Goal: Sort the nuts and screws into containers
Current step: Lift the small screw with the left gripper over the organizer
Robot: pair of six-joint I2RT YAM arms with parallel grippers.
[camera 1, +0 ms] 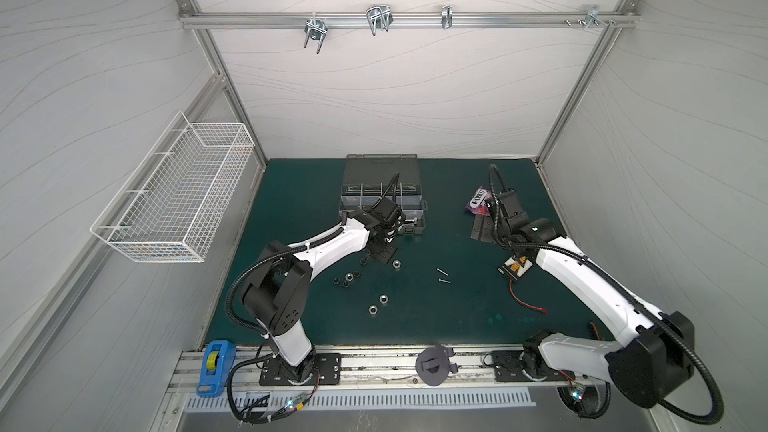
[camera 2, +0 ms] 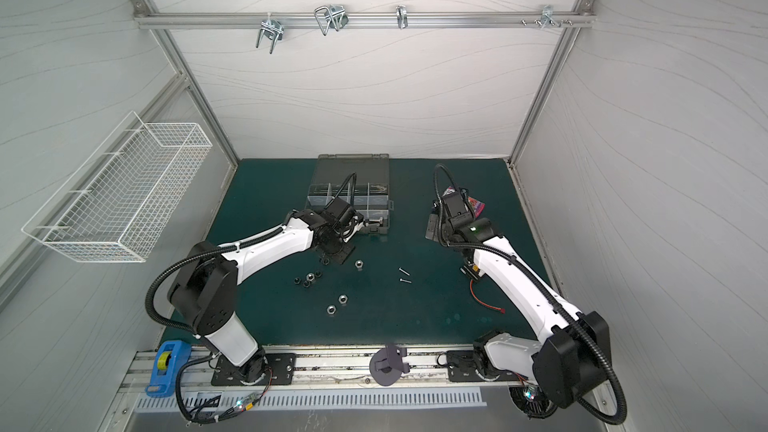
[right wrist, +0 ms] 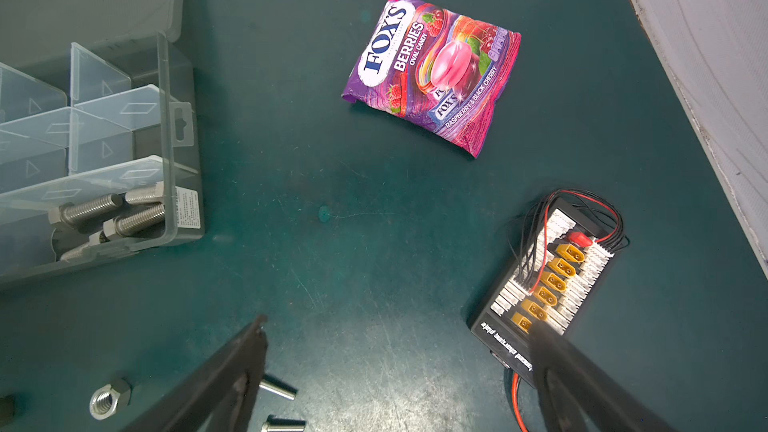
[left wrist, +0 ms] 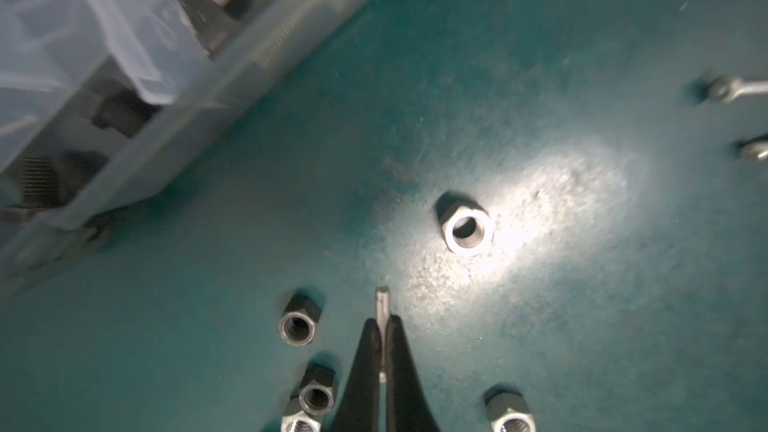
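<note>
A thin screw [left wrist: 381,303] is pinched in the left claw [left wrist: 382,324] over the tabletop [left wrist: 540,76], with loose nuts [left wrist: 467,226] lying beside it. The right claw [right wrist: 398,323] is spread wide near the containers [right wrist: 166,118].

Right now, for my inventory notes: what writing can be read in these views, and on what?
"FOX'S": candy bag
"BERRIES": same bag
"OVAL CANDY": same bag
"RASPBERRY & BLACK CHERRY": same bag
White print on the black connector board: upside down and blurred, unreadable
Sticker on the organizer case: too small to read
</note>
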